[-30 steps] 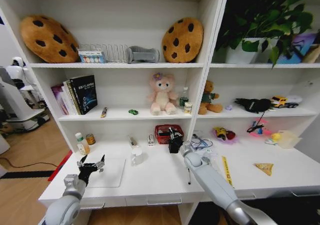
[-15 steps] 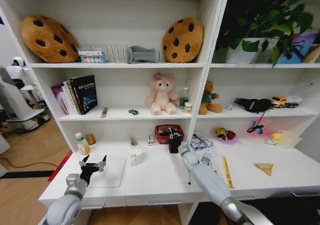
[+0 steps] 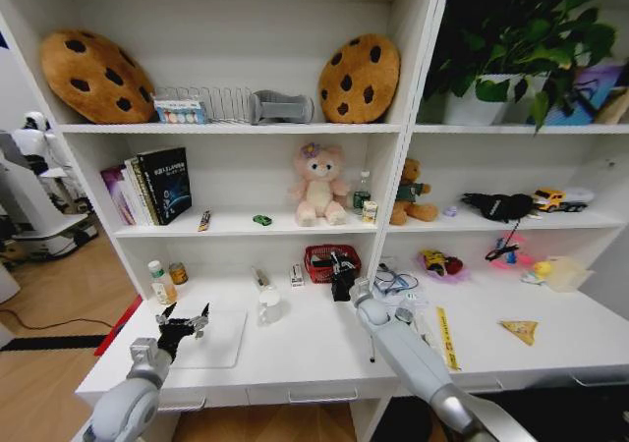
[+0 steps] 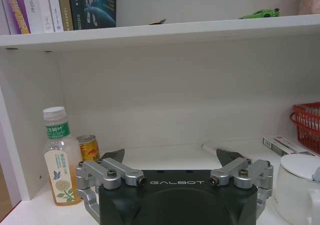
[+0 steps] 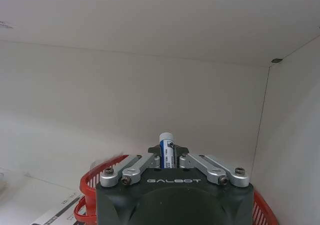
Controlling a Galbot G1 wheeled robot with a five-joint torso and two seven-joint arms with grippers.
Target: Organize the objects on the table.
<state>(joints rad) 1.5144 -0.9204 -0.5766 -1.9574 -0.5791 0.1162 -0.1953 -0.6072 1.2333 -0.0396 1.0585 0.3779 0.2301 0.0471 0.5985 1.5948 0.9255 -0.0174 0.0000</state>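
Pinched in your right gripper [image 5: 168, 157] you have a white-and-blue tube [image 5: 166, 149], held over the red basket [image 3: 329, 260] at the table's [image 3: 324, 349] back. Your left gripper [image 3: 182, 324], jaws spread, hovers above the white mat [image 3: 221, 344].

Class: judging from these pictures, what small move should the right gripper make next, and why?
Probably lower slightly and open. The right gripper is shut on a small blue-and-white tube and hangs over the red basket, so releasing there would likely drop it inside.
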